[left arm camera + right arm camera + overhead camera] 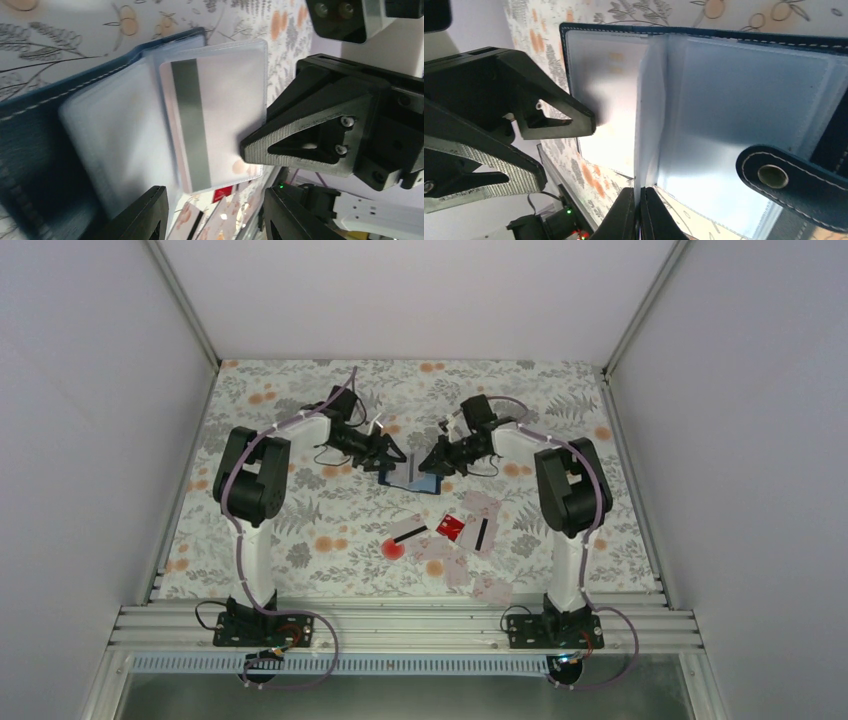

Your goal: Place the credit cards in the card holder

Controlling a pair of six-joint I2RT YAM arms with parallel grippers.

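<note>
The navy card holder (410,482) lies open on the floral cloth between both grippers. In the left wrist view a whitish credit card (220,100) with a grey stripe sits inside one of its clear pockets, beside the blue cover (30,150). My left gripper (215,215) hangs open just off that card's edge, with nothing between its fingers. My right gripper (640,205) is shut on the edge of a clear pocket leaf (649,115), holding it upright. The snap tab (774,175) lies to the right.
Loose cards lie nearer the arm bases: a red one (451,527), a striped one (408,534), another striped one (483,532) and pale ones around them. The two grippers (393,457) (432,462) are almost touching over the holder.
</note>
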